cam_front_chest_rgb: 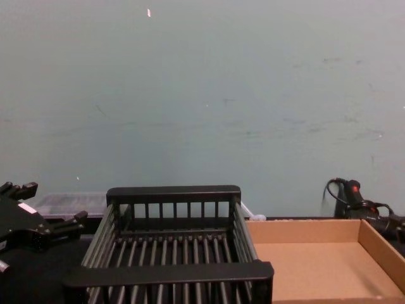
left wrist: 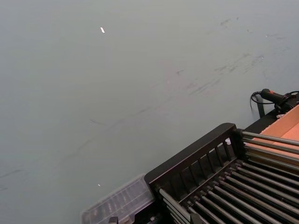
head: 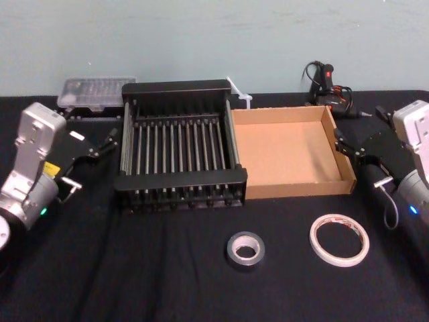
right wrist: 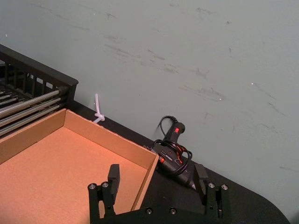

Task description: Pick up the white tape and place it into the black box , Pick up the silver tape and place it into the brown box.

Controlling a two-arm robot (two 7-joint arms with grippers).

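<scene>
The white tape [head: 339, 239] lies flat on the black cloth at the front right. The silver tape [head: 245, 249] lies to its left, near the front middle. Behind them the black box [head: 179, 178] and the brown box [head: 298, 188] stand side by side, both with nothing in them. My left gripper [head: 107, 141] hovers open beside the black box's left wall, also seen in the chest view [cam_front_chest_rgb: 44, 206]. My right gripper [head: 340, 142] hangs open at the brown box's right wall. In the right wrist view its fingers [right wrist: 113, 175] spread wide over that wall with nothing between them.
A clear plastic case [head: 96, 90] sits beside the black box at the back left. A black tool with coiled cables [head: 328, 84] lies behind the brown box. A white zip tie [head: 239, 92] rests between the boxes at the back. The wall stands close behind the table.
</scene>
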